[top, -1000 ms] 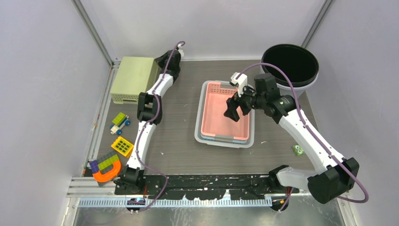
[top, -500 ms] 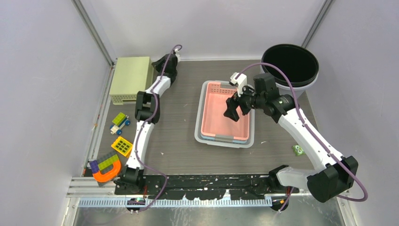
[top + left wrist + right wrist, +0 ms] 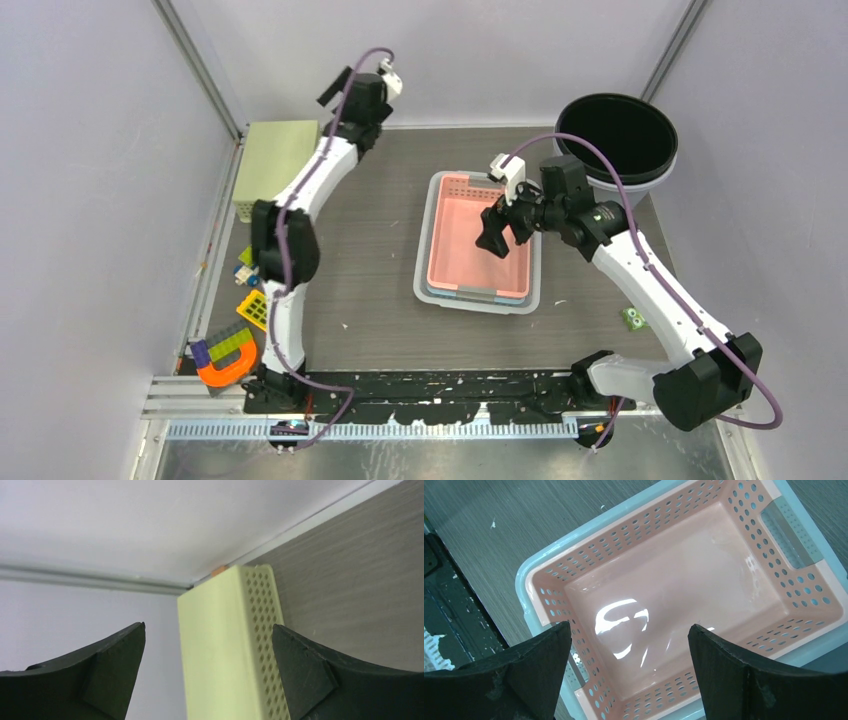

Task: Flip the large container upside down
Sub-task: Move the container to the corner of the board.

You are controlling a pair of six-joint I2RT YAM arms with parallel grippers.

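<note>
pink empty basket (image 3: 455, 245) inside pale blue tub (image 3: 478, 304); green bin (image 3: 280, 160) apart; both jaws wide, empty

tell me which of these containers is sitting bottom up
The pale green perforated container in the far left corner: its solid base faces up. The pink basket and the black tub both show open insides.

A pink basket (image 3: 460, 245) sits nested in a blue tray (image 3: 424, 291).
</note>
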